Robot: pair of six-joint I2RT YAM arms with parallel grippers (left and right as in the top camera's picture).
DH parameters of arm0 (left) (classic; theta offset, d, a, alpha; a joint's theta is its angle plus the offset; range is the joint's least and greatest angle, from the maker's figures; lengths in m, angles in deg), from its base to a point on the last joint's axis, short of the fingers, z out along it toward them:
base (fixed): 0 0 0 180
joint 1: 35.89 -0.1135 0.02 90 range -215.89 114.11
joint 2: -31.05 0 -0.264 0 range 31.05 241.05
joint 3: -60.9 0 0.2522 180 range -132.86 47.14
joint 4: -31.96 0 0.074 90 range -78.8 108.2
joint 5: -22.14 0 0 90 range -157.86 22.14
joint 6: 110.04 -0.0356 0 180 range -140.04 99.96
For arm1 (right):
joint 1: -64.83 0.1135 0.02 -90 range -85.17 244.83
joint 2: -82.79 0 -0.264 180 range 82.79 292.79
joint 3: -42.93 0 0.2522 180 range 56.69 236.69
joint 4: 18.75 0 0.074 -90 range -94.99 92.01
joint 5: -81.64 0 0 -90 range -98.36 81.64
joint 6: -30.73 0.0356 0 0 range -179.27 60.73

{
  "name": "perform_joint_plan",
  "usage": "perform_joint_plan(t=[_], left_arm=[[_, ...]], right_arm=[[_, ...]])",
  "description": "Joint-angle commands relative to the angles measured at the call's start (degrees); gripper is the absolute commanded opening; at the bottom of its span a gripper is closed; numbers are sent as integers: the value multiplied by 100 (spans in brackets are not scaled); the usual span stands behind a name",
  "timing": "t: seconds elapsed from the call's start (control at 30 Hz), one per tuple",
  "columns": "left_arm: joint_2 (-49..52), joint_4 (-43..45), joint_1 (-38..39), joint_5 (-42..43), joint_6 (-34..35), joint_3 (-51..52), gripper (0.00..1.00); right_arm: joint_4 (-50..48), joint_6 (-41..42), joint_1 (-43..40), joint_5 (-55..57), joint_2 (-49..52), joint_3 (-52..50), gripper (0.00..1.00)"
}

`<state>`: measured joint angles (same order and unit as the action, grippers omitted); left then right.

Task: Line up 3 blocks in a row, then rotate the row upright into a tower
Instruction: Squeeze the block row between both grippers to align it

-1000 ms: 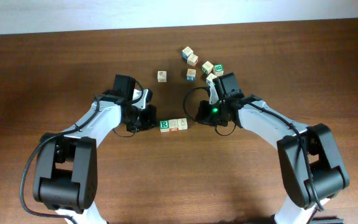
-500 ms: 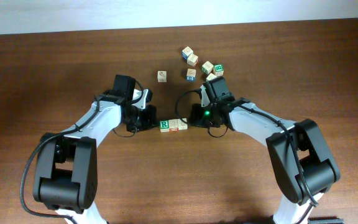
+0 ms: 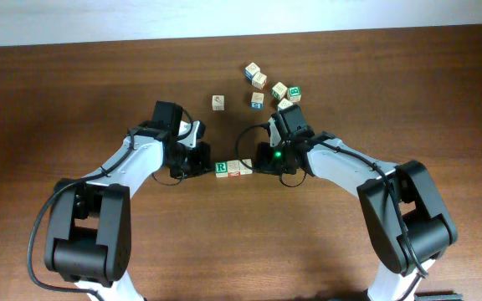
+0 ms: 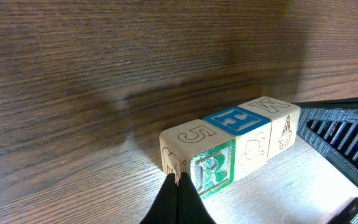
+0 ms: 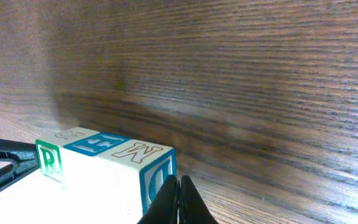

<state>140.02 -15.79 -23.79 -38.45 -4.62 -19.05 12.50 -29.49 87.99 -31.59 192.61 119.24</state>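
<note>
Row of three blocks (image 3: 233, 168) lying face to face on the wooden table (image 3: 74, 84). At the row's green R end, left gripper (image 4: 178, 188), jaws pinched together, holding nothing, tip against the end block. At the row's opposite end, right gripper (image 5: 178, 186), likewise closed and empty. Beyond the row, loose cubes (image 3: 270, 88). Turn seemingly only being set up; amount already rotated impossible to tell.

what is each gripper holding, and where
Nothing is held. The left gripper, shut, sits at the R block end of the row; the right gripper, shut, at the other end.
</note>
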Motion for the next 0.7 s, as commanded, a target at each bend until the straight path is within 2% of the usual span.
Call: perform_joint_plan(t=[0.0, 0.47, 0.67], left_arm=[[20, -13, -9, 81, -133, 37, 0], [20, -13, -9, 83, -129, 37, 0], [20, -37, -9, -249, 186, 37, 0]], right_arm=[[2, -35, 57, -79, 28, -46, 4], [2, -44, 131, -358, 28, -46, 4], [2, -42, 131, -354, 28, -46, 4]])
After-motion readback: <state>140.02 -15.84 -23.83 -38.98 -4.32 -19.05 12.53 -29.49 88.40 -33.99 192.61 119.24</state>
